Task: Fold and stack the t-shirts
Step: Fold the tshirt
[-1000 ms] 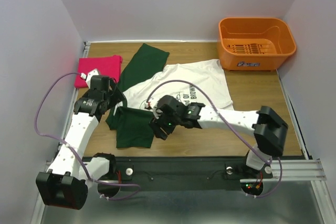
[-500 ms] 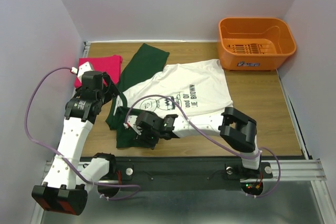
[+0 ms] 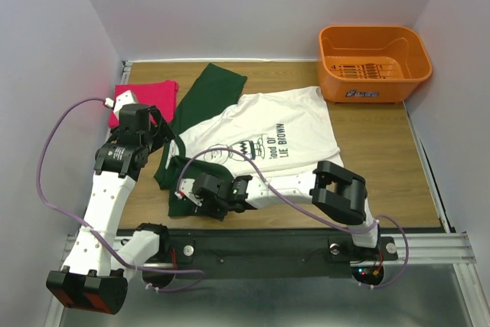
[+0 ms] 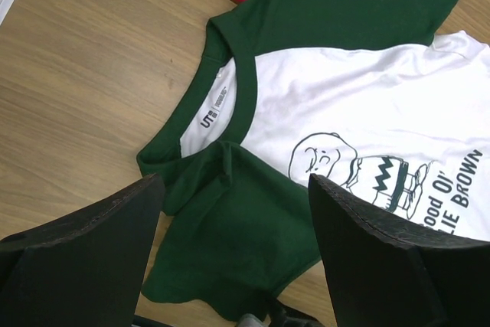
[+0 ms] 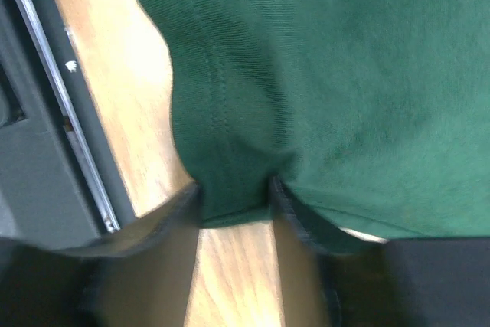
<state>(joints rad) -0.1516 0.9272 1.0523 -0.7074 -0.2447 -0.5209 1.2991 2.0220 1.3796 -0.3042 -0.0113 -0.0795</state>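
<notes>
From overhead I see the Charlie Brown tee [image 3: 276,132] spread print-up across the table [image 3: 383,166], its near green sleeve lying by the front edge. The pink tee [image 3: 149,97] sits in the far left corner, just beside the other sleeve. My right gripper [image 5: 233,198] is hard to read from above. Its wrist camera shows the fingers closing on the near sleeve's hem, with cloth bunched between them. The left gripper [image 4: 233,189] hangs above the collar, jaws spread wide and holding nothing, I think clear of the cloth
</notes>
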